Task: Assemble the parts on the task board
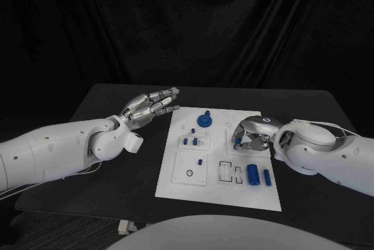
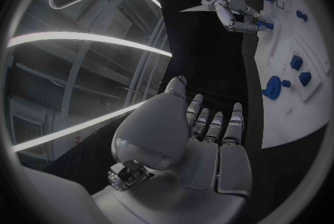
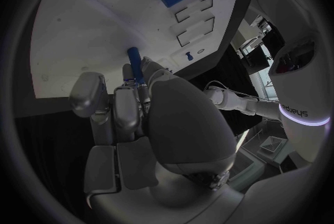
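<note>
— Your right hand [image 1: 251, 137], what's it doing?
— Its fingers are pinched around a small blue peg [image 3: 133, 67], tip down on the white board [image 1: 179, 180] near its right edge.
— And your left hand [image 1: 149, 107]?
— Flat, fingers stretched out, holding nothing, raised just off the board's left side.
— Other parts?
— A blue cylinder [image 1: 252, 173] lies toward the near right corner; a blue knob [image 1: 204, 120] stands at the far end.

head: high, looking down | wrists: close behind hands | shared: task board [image 1: 222, 174]
</note>
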You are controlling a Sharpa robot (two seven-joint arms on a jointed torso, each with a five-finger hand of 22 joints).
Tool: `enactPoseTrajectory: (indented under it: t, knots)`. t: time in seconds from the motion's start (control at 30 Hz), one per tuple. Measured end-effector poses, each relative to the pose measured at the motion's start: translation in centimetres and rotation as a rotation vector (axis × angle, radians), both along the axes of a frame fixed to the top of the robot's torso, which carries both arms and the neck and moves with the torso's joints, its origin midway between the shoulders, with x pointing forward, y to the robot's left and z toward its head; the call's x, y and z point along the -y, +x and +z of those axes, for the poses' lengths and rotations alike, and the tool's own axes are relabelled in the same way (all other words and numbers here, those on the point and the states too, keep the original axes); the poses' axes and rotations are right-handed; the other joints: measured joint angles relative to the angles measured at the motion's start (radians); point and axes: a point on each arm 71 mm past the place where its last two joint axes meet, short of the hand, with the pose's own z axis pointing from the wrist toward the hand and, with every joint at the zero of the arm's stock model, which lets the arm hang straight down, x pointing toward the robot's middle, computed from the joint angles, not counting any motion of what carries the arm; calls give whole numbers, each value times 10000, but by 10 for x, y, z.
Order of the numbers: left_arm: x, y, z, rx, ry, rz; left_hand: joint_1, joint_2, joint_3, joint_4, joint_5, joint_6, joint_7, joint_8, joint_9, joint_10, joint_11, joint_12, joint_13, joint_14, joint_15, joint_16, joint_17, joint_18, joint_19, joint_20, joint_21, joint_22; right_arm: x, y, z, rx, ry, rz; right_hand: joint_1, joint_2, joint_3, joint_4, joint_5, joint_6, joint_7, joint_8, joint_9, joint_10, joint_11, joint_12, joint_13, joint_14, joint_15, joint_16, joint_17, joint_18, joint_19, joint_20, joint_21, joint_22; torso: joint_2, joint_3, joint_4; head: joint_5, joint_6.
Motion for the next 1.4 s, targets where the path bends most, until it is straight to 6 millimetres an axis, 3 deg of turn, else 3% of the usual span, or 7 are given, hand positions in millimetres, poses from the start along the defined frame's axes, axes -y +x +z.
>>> enactPoseTrajectory:
  t: [0.2,0.37,0.67,0.87,1.03,1.3,1.4]
  knots:
    - [0,0,0,-2,3,9,40,39,-24,-23,3,0,0,0,0,33,33,39,-1,0,0,0,0,0,0,0,0,-1,0,-2,15,498,248,101,49,4,176,-91,-89,193,-54,86,114,39,38,-118,0,0,0,-36,-25,1,0,0,0,8,0,0,0,26,0]
    - [0,0,-1,-12,5,14,40,39,4,-51,64,0,0,40,-1,34,33,39,10,-1,0,0,-1,-1,-1,0,0,-1,-7,-4,43,1099,504,436,73,27,260,-93,-162,358,-77,98,175,89,88,-156,0,-22,-48,-93,-102,1,0,-72,0,8,0,-1,0,58,0]
    - [2,0,-3,-38,-8,-26,86,86,45,-92,63,-1,0,40,-1,34,33,78,10,-1,-1,38,9,-1,-1,0,0,-11,-46,-20,68,1439,968,1590,152,-58,387,-186,-170,673,-181,230,343,227,226,-235,-2,20,-160,-145,-80,0,70,-142,175,6,-1,-1,0,71,0]
    - [4,0,-4,-63,-27,-78,132,131,74,-120,100,0,0,39,-2,72,-2,78,18,-1,-1,38,8,0,-1,0,0,-30,-85,-29,64,1266,995,2581,65,-138,440,-214,-205,673,-181,230,347,283,279,-272,-1,74,-213,-145,0,0,125,-196,307,6,2,-1,0,219,0]
    - [6,-1,-4,-77,-43,-110,132,131,73,-120,100,0,0,39,-2,72,-2,77,18,-1,-1,38,8,-1,-1,0,0,-29,-112,-36,52,999,906,3242,51,-145,441,-213,-205,673,-181,178,349,285,276,-286,0,74,-213,-145,0,0,125,-196,307,5,2,-1,1,262,0]
    - [6,-1,-4,-97,-52,-128,132,131,101,-147,100,21,21,78,-2,117,42,119,28,36,36,38,7,-1,-1,0,-1,-114,-142,-45,30,711,692,4005,-14,-106,506,-202,-245,601,-180,97,321,288,274,-357,9,74,-212,-145,-20,1,125,-196,307,4,2,-1,2,69,0]
    - [5,-1,-4,-99,-49,-123,132,131,101,-147,100,61,61,99,-3,163,88,168,28,-16,-25,38,7,-1,-170,-167,-101,-415,-149,-48,22,591,621,4183,-53,-144,506,-202,-246,601,-180,93,321,294,278,-367,13,94,-232,-145,-12,1,162,-233,444,4,2,-1,2,-2,0]
